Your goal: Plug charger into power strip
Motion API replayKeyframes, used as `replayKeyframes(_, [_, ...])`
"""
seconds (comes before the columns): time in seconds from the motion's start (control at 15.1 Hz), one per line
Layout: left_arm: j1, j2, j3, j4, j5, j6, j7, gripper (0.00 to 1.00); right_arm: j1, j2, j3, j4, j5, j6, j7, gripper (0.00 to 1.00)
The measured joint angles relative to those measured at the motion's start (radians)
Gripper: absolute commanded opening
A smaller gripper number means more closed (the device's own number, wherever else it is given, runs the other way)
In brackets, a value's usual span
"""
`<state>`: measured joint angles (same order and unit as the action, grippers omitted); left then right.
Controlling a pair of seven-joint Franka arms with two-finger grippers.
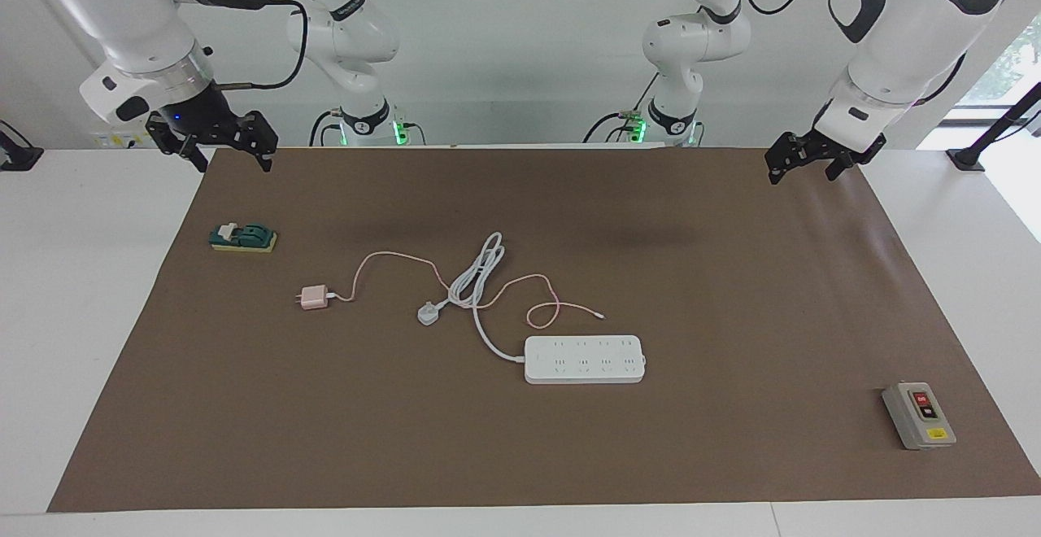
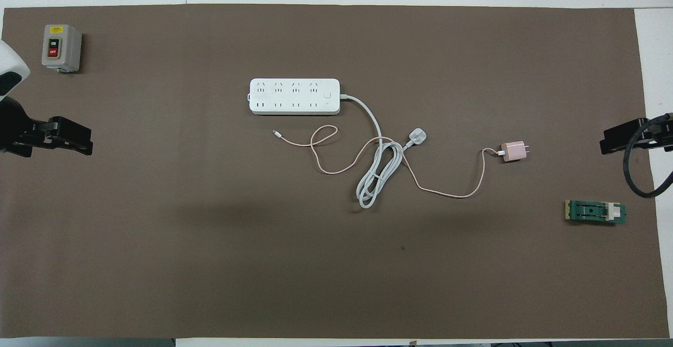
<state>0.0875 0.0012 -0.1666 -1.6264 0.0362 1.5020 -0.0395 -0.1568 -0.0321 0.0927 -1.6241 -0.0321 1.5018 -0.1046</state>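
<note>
The charger [image 1: 312,299] [image 2: 513,151], a small pink cube, lies on the brown mat toward the right arm's end. Its thin pink cable [image 1: 520,285] loops toward the power strip [image 1: 584,359] [image 2: 294,96], which lies flat mid-mat with its sockets up and is farther from the robots than the charger. My right gripper [image 1: 232,161] [image 2: 625,138] hangs open and empty over the mat's edge at its own end. At the other end, my left gripper [image 1: 801,172] [image 2: 63,139] also hangs open and empty over the mat's edge.
The strip's thick white cord coils between charger and strip and ends in a white plug [image 1: 428,313] [image 2: 417,136]. A grey switch box [image 1: 919,415] [image 2: 61,47] stands at the left arm's end. A green part [image 1: 243,237] [image 2: 595,212] lies near the right gripper.
</note>
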Motion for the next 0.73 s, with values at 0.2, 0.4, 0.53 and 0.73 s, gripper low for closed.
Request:
replayKeyframes(0.2, [0.0,0.0,0.001,-0.003,0.0,-0.002,0.0,1.0,0.001,0.0,0.001,-0.002,0.0,0.027,-0.085,1.0])
replayKeyframes(0.4, [0.0,0.001,0.007,-0.012,-0.001,-0.002,-0.001,1.0,0.002,0.0,0.004,-0.005,0.0,0.055,-0.121,0.99])
replayKeyframes(0.53, [0.0,0.0,0.016,-0.018,-0.033,-0.001,-0.003,1.0,0.002,0.0,0.005,-0.019,0.001,0.116,-0.069,0.99])
replayKeyframes(0.73, [0.0,-0.012,0.038,-0.062,-0.126,0.057,-0.025,1.0,0.003,0.0,0.006,-0.039,0.001,0.165,0.192,0.99])
